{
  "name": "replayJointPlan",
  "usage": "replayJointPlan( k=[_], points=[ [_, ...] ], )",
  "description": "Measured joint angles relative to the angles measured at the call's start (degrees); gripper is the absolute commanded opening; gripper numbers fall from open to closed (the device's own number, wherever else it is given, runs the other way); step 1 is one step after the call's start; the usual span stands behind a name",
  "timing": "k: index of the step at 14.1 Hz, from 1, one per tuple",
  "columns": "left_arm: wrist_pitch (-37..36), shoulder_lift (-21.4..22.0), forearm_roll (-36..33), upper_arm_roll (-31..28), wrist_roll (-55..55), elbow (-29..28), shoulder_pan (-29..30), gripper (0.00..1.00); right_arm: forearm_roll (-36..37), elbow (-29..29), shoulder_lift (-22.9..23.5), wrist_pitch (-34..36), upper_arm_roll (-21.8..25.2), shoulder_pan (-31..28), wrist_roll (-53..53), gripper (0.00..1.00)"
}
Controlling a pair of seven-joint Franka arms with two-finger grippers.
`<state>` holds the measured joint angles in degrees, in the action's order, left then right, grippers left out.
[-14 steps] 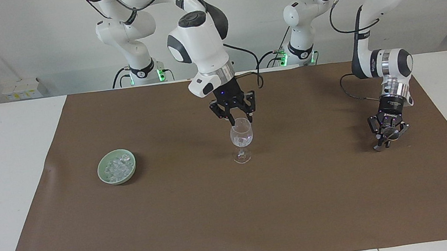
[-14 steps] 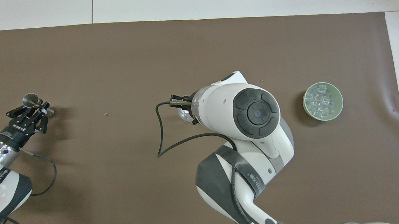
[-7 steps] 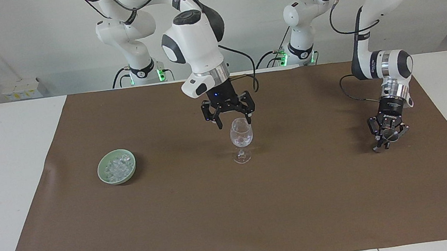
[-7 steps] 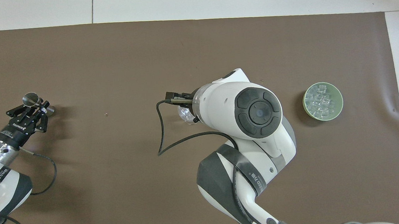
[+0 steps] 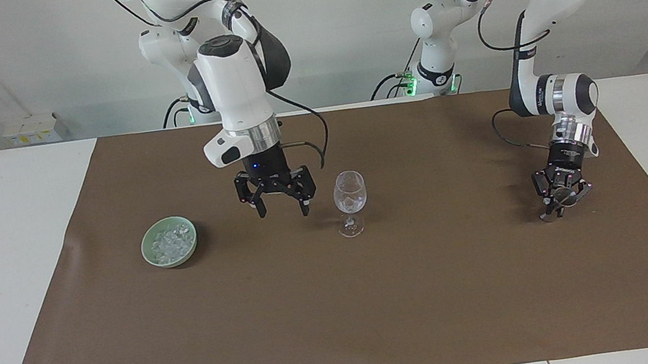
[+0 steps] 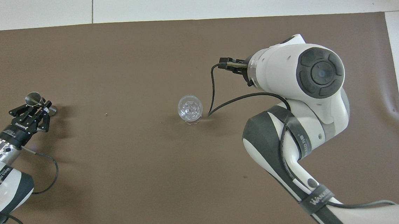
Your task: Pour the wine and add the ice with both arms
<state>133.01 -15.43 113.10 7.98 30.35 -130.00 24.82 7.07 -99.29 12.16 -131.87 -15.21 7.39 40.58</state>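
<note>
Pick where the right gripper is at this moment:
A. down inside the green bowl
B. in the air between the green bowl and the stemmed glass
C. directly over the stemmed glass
B: the open right gripper hangs over the mat between the green bowl and the stemmed glass.

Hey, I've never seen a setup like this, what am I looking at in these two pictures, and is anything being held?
Two white robot arms work at a table covered by a brown mat. One picture faces the robots; the other looks down from above them. A stemmed glass stands mid-mat with ice in it. A pale green bowl holds more ice toward the right arm's end. The right gripper hangs open and empty between bowl and glass. The left gripper is shut on a small metal cup.
</note>
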Motion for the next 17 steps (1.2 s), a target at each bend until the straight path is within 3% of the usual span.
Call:
replayJointPlan(
  k=[4, 17],
  points=[
    [0.0, 0.0, 0.0, 0.0, 0.0, 0.0, 0.0, 0.22, 1.4, 1.9, -1.2, 6.6, 2.8, -0.1, -4.4, 1.0],
    [0.1, -0.1, 0.0, 0.0, 0.0, 0.1, -0.1, 0.57, -0.1, 5.7, -8.9, 25.3, 12.7, -0.2, -17.8, 1.0]
  ],
)
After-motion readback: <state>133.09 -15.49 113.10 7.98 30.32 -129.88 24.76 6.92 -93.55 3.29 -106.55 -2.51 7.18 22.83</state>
